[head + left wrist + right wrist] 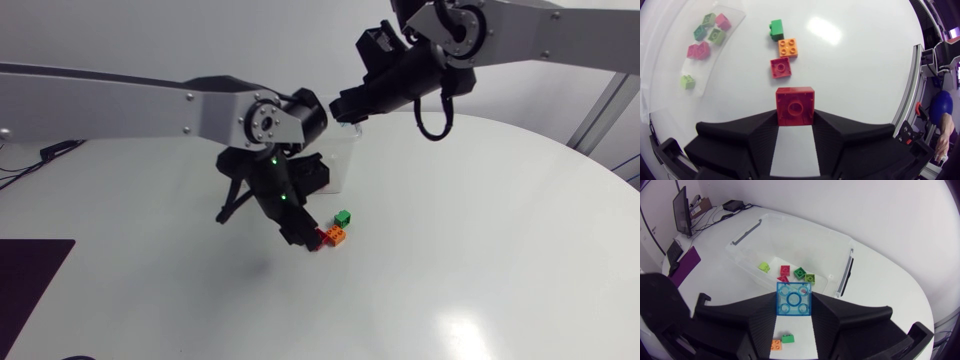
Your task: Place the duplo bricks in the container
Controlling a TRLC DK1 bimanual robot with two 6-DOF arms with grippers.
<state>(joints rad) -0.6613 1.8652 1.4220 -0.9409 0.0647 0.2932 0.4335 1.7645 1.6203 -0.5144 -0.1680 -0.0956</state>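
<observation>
My left gripper is low over the table, shut on a red brick held between its fingers. Just ahead of it lie a second red brick, an orange brick and a green brick. The head view shows the left gripper beside the orange brick and the green brick. My right gripper is shut on a translucent blue brick and hangs above the near rim of the clear container. Several bricks lie inside it, among them a lime one.
The container stands behind the left gripper, partly hidden by both arms. Its clear wall shows off to one side of the loose bricks in the left wrist view. A dark mat lies at the table's left edge.
</observation>
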